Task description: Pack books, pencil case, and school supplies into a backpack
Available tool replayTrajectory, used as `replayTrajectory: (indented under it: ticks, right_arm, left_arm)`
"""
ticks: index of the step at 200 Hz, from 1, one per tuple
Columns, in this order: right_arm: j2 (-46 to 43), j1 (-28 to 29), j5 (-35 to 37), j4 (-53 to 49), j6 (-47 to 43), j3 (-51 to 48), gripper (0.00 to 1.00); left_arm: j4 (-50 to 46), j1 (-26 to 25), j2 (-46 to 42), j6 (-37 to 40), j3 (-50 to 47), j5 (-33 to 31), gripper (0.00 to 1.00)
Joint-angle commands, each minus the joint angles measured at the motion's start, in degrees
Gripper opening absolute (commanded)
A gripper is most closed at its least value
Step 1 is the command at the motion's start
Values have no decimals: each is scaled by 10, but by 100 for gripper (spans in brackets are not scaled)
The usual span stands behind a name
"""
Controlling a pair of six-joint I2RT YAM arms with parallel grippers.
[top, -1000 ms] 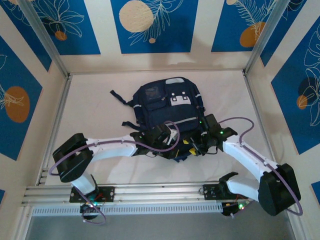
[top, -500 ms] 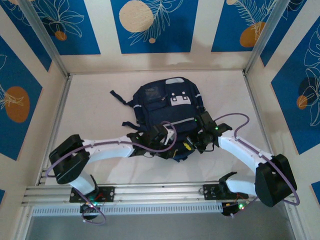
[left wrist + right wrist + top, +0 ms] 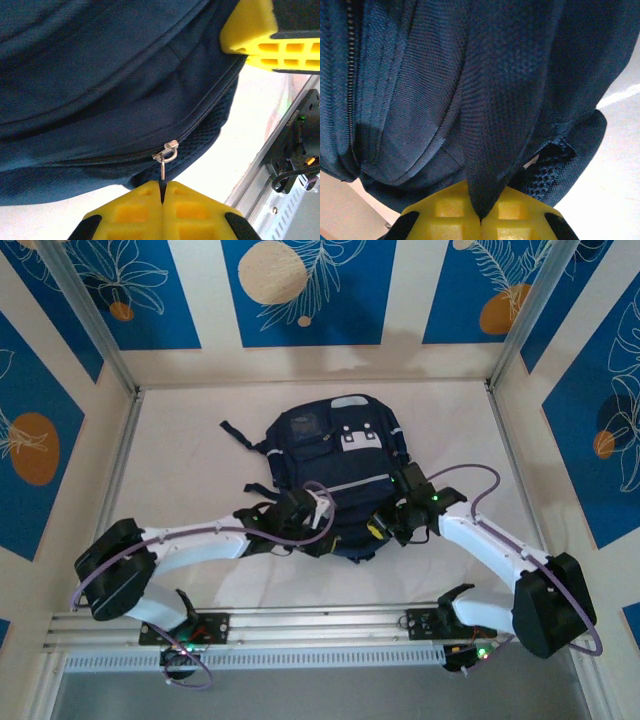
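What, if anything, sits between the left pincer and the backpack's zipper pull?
Nothing visible. The left pincer is shut directly on the zipper pull of the backpack; the right pincer pinches a fold of its fabric.

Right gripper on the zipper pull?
No, the right gripper is shut on a plain fold of backpack fabric.

I see bare table (image 3: 185, 475) open left and right of the backpack (image 3: 335, 450), left arm (image 3: 200, 540) and right arm (image 3: 487, 542) crowding its near edge, walls (image 3: 55, 495) close around
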Motion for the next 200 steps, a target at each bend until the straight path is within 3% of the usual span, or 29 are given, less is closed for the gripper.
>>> replayTrajectory:
  ticks: [1,77,105,118,156,200]
  right_arm:
    - [-18,-13,49,-13,-22,6,0]
    - [-29,-56,43,-15,-88,10,0]
    - [-18,-89,6,2,-143,28,0]
    - [-16,-97,12,-8,-168,44,6]
    - [-35,-108,46,-69,-195,78,37]
    - [-118,-109,56,-118,-149,57,44]
  left_arm:
    - [-66,19,-18,16,-24,-1,0]
    - [-79,39,-20,29,-35,19,0]
    - [-115,9,23,55,45,36,0]
    - [-130,-1,50,64,86,41,0]
    - [-103,-18,116,52,158,60,0]
    - [-124,-38,168,66,235,77,0]
